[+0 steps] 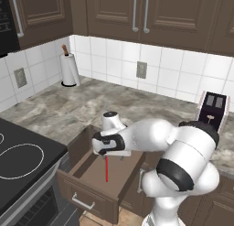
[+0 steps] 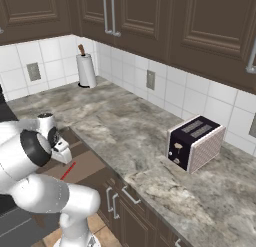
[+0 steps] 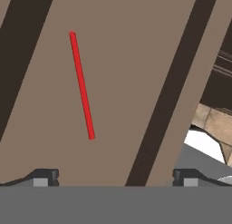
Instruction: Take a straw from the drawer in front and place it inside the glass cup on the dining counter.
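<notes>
While the drawer (image 1: 98,174) stood pulled out from under the marble worktop (image 1: 68,110), the record of items ran as follows.

Straw (image 1: 107,169): thin, bright red, lying flat and alone on the drawer's lighter brown floor, near the middle, touching neither side wall; in the hand view it (image 3: 82,85) lay slantwise, up and left of centre.

Hand (image 3: 113,177): poised directly above the drawer, pointing down into it; its two dark fingertips were spread wide apart, with nothing between them. In the left base view the hand (image 1: 106,149) sat just above the straw's upper end, apart from it.

Drawer front: panelled, dark brown, with a short silver bar handle (image 1: 82,202).

Other items, by place relative to the drawer: paper towel roll (image 1: 69,68) on its stand, far back against the tiled wall; black toaster (image 2: 195,142) on the worktop well to the right; stovetop (image 1: 23,156) just to the left.

Step in hand, by judgement: the reach for the straw, the pick not yet made. The next move would call for shifting the hand until the straw lay between the fingertips and crosswise to them, lowering close to the drawer floor, then closing gently, since so slim a stick could easily slip out.
</notes>
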